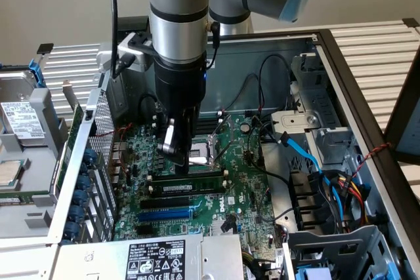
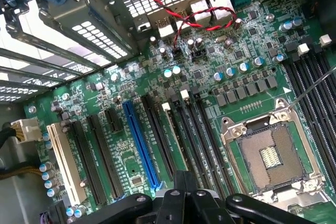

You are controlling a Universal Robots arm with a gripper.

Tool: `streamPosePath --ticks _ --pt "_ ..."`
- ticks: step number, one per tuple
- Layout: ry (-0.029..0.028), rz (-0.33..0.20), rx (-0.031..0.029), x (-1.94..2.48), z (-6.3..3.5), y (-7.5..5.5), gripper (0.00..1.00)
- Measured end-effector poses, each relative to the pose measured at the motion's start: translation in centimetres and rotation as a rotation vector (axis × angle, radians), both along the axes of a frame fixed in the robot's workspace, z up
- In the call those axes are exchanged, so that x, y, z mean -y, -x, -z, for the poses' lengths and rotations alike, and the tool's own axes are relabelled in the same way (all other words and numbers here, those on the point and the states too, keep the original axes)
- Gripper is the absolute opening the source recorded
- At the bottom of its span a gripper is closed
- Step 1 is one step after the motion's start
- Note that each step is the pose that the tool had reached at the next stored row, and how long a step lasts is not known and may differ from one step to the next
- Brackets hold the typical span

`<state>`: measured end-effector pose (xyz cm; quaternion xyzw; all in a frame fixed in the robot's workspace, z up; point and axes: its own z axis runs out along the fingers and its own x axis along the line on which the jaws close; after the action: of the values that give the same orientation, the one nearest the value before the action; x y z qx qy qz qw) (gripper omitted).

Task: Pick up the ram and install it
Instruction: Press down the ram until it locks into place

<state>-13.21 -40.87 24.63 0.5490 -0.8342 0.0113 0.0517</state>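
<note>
Nearest the exterior camera, a labelled power supply [image 1: 157,258] is lying along the front edge of the open computer case [image 1: 367,103]. Behind it, the green motherboard [image 1: 243,195] is carrying a blue slot [image 1: 164,214] and, further back, long black slots. The ram [image 1: 187,187], a thin green stick with a white label strip, is sitting in a memory slot beyond the black slot just behind the blue one, with a second stick-like strip [image 1: 190,178] lying parallel just beyond it. The gripper [image 1: 177,149] is hanging over the processor socket [image 1: 200,155], its fingers pressed together and pinching nothing, apart from the ram.

The wrist view is showing the board from above: the blue slot [image 2: 140,148], the open processor socket [image 2: 268,156] with its metal frame, a white slot [image 2: 65,163], and a twisted red-and-black wire [image 2: 199,19] crossing the perforated rear panel. The gripper [image 2: 186,203] is appearing as dark fingers, cut off by the picture's edge. The ram is hard to make out there among the dark slots.

Toward the exterior view's right, blue and black cables [image 1: 308,155] are running past a drive cage [image 1: 315,129]. Farthest back, the arm's silver column [image 1: 178,11] is hiding part of the case wall.
</note>
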Motion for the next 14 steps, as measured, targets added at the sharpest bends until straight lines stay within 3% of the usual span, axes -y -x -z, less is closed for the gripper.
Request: streamPosePath --ticks 2,6,14 --pt "0.0049 0.003 -0.0004 0.0 0.0 -0.01 0.11" --pt "0.0276 0.025 -0.0005 0.01 0.0 -0.01 0.11" --pt "0.0292 0.12 -0.0056 0.0 0.0 0.0 0.11"
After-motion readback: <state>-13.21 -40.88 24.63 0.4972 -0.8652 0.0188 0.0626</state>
